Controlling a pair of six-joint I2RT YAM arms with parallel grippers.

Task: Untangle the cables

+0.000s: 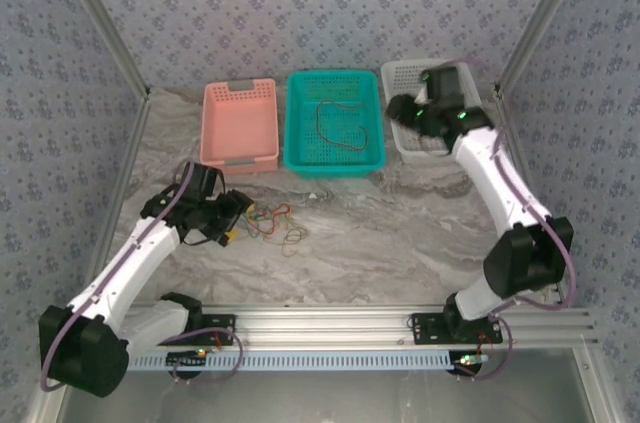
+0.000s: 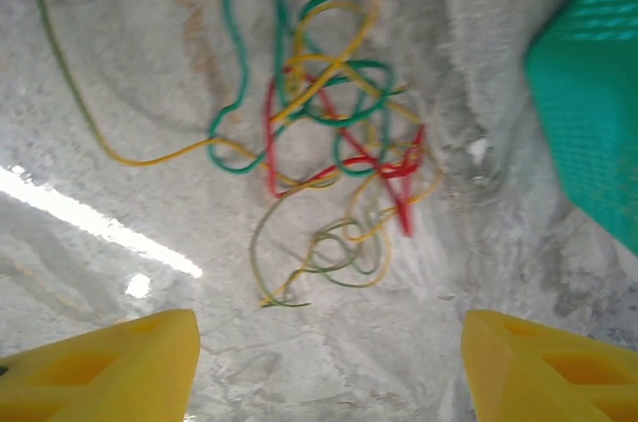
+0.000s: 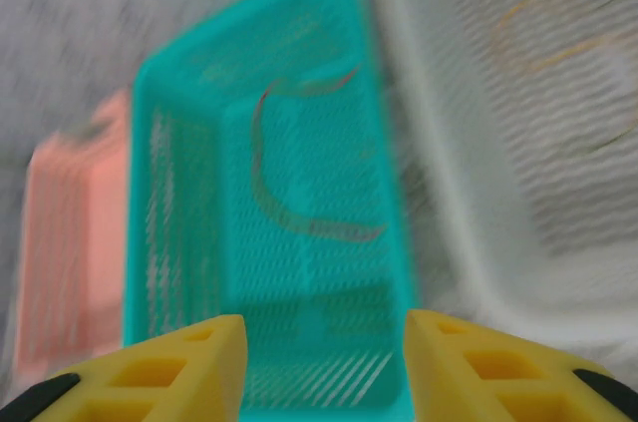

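1. Marbled grey desk (image 1: 400, 233) between patterned walls, with a pink basket (image 1: 240, 161), a teal basket (image 1: 334, 167) and a white basket (image 1: 400, 148) in a row across the top of the overhead view.
2. Most of the cables (image 1: 277, 220) lie in one loose tangle on the desk, lower left of centre in the overhead view and well apart from the baskets. One brown cable (image 3: 257, 163) lies alone in the teal basket.
3. My left jaws sit just beside the tangle on its left. They are wide apart and hold nothing; in the left wrist view the yellow fingertips (image 2: 110, 372) sit in the bottom corners.
4. My right jaws hover over the white basket, upper right of the overhead view. They are partly apart with nothing between them, though that wrist view is blurred.
5. Handling, as I judge it: these wires are string-thin, limp and very light. They will slide on the smooth stone, and a pull on one will likely drag the whole knot.
6. Where to grip: the yellow strand (image 2: 100, 138) running out to the upper left of the left wrist view lies clear of the crossings. The olive loop (image 2: 299, 282) at the tangle's lower edge is my second choice. Either needs a nearly full pinch, low to the desk.
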